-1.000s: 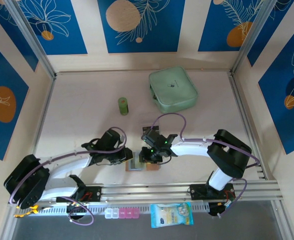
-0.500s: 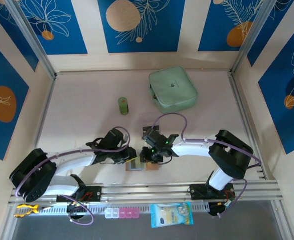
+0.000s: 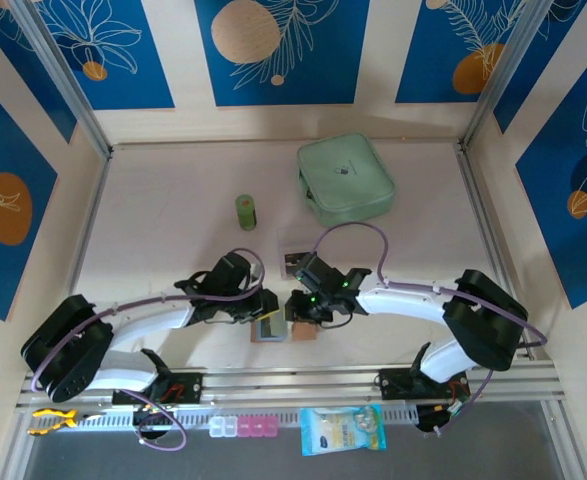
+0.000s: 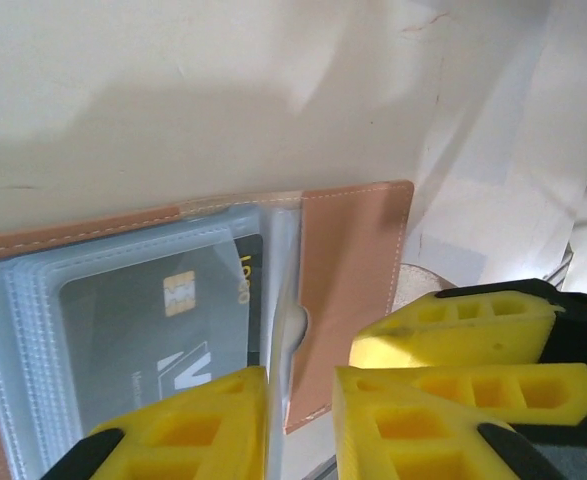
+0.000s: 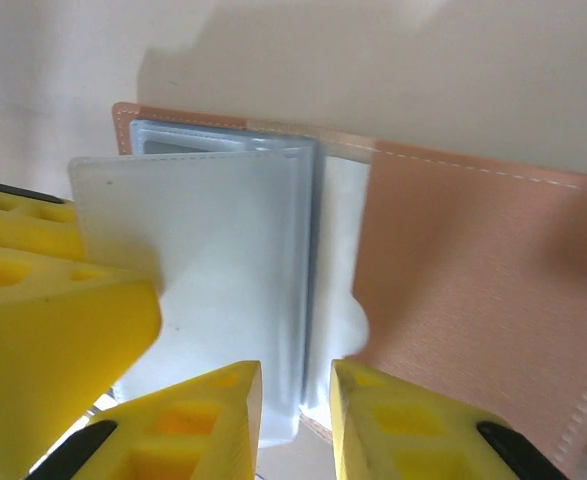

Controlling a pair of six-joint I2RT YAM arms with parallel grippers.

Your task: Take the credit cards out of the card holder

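On the table, near its front edge, the card holder lies opened flat with its tan leather outside down and its clear sleeves up. Both arms reach in to it from opposite sides and meet over it.

The left gripper comes at the holder from its left. Its yellow fingers stand a narrow gap apart. One upright sleeve leaf rises in that gap, resting against one pad, with bare leather visible beside the other.

A dark card with a gold chip sits inside the sleeve stack on the holder's left half.

The right gripper comes from the holder's right and is also set narrowly. Sleeve leaves fill most of its gap, and whether they are clamped cannot be told. In each wrist view the other arm's yellow finger shows just beside the holder.

Beyond the holder, well apart from it, stand a small green cylinder and, farther right, a mint-green zip case. A dark card lies in a clear tray just beyond the holder.
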